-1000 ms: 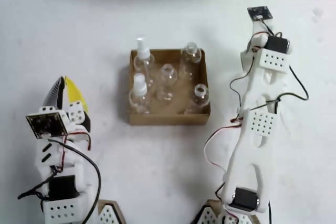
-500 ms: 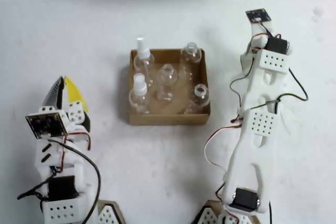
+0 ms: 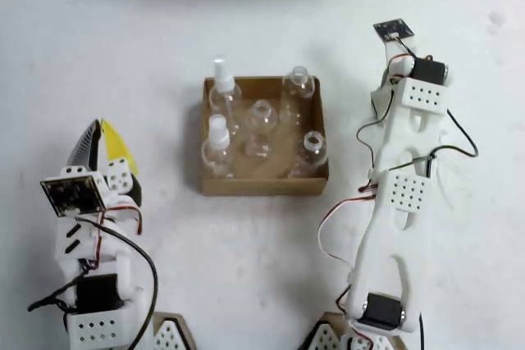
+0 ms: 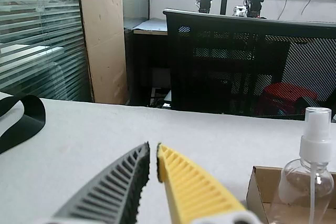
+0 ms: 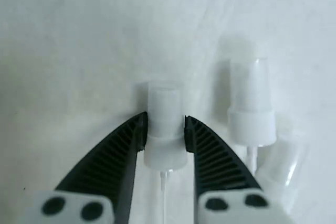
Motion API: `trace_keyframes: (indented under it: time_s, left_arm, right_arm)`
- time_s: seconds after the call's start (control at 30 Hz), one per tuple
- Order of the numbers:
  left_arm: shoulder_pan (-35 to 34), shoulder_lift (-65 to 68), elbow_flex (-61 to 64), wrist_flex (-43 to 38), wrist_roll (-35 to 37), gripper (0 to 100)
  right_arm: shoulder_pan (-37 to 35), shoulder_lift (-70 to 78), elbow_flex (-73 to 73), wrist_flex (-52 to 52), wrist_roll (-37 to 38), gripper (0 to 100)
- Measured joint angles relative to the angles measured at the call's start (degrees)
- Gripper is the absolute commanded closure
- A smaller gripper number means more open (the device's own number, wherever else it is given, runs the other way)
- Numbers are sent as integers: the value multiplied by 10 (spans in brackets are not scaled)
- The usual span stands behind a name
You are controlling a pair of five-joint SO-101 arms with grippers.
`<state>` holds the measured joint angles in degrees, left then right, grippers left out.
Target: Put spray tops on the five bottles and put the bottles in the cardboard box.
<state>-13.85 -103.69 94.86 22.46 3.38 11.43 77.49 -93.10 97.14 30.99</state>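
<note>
Right gripper [image 5: 164, 123] clamps a spray top [image 5: 165, 148] on the desk [image 5: 63, 51] — two o'clock from the cardboard box [image 3: 262, 184] holding five bottles [image 3: 259, 123]; left gripper [image 4: 153, 156], pressed closed and empty, sits at nine o'clock.

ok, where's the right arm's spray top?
Right wrist view: white plastic spray top between the black fingers of the right end effector, on the white table, a second spray top beside it.

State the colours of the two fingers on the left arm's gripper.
Left gripper: one dark grey finger, one yellow; clearest in the left wrist view.
</note>
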Motion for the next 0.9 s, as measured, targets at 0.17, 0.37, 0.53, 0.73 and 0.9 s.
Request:
trace_keyframes:
  time_s: [0.17, 0.37, 0.53, 0.73, 0.9]
  left_arm:
    - [0, 0, 0, 0, 0, 968]
    - [0, 0, 0, 0, 0, 968]
    - [0, 0, 0, 0, 0, 968]
    - [0, 0, 0, 0, 0, 968]
    - [0, 0, 0, 0, 0, 968]
  right_arm:
    - [0, -8, 16, 2, 0, 971]
    - [-7, -95, 162, 2, -1, 972]
    - [-26, -229, 333, 2, 0, 973]
    - [-29, -411, 396, 2, -1, 982]
    - [-40, -542, 404, 3, -12, 982]
